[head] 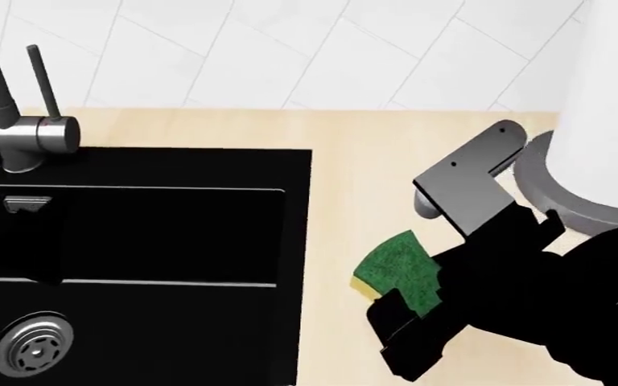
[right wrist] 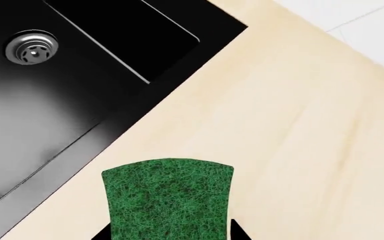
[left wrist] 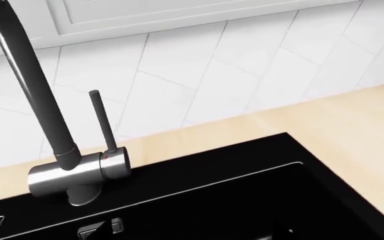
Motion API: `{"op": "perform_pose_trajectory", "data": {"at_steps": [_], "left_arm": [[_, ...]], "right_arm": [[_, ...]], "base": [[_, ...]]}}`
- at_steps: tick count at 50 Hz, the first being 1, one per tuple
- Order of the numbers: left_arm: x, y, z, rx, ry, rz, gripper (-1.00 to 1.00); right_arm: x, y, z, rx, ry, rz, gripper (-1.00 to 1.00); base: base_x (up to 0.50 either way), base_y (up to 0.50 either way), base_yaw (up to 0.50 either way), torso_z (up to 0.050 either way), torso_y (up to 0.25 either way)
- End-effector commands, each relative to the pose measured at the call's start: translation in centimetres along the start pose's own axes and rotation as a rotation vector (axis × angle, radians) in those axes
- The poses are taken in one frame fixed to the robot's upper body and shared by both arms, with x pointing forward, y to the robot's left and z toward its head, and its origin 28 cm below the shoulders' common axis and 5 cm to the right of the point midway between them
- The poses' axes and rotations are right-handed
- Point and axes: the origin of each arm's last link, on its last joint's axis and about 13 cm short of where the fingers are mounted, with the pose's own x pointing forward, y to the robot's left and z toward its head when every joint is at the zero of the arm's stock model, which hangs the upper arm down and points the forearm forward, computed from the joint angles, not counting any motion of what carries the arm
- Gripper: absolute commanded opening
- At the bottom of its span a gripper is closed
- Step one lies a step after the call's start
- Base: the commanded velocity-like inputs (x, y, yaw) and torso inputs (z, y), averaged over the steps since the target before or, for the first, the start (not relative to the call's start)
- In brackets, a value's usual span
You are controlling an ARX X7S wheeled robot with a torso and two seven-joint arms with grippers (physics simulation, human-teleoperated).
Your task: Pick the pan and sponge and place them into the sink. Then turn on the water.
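The sponge (right wrist: 168, 200), green scouring side up, sits between the two black fingertips of my right gripper (right wrist: 168, 232), which is shut on it over the light wood counter (right wrist: 292, 125). From the head view the sponge (head: 401, 269) hangs just right of the black sink (head: 180, 233), with the right gripper (head: 417, 283) behind it. The grey faucet (left wrist: 78, 175) stands at the sink's back edge, its thin lever (left wrist: 102, 120) upright and no stream showing. The pan is out of view. My left gripper cannot be made out against the black basin.
A steel drain (head: 32, 346) lies in the sink floor and an overflow slot (head: 26, 203) in its back wall. A white paper-towel roll (head: 610, 96) on a grey base (head: 545, 189) stands at the right. A white tiled wall (head: 287, 48) runs behind.
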Motion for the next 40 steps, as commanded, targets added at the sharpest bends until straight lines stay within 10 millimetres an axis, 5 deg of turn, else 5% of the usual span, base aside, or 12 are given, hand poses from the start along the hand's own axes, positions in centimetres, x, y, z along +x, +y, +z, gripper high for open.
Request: {"op": "perform_pose_trajectory", "data": {"at_steps": [1,40], "left_arm": [[-0.1,0.3,-0.5,-0.011,0.006,0.006,1.00],[-0.1,0.0,-1.0,0.011,0.024,0.000,1.00]], "right_arm": [[0.3,0.1,0.1,-0.008,0.001,0.014,-1.00],[1.1,0.4,-1.2,0.020,0.028,0.024,-1.00]], "base": [[0.03,0.50,0.00,0.000,0.000],[0.03,0.44,0.00,0.000,0.000]]}}
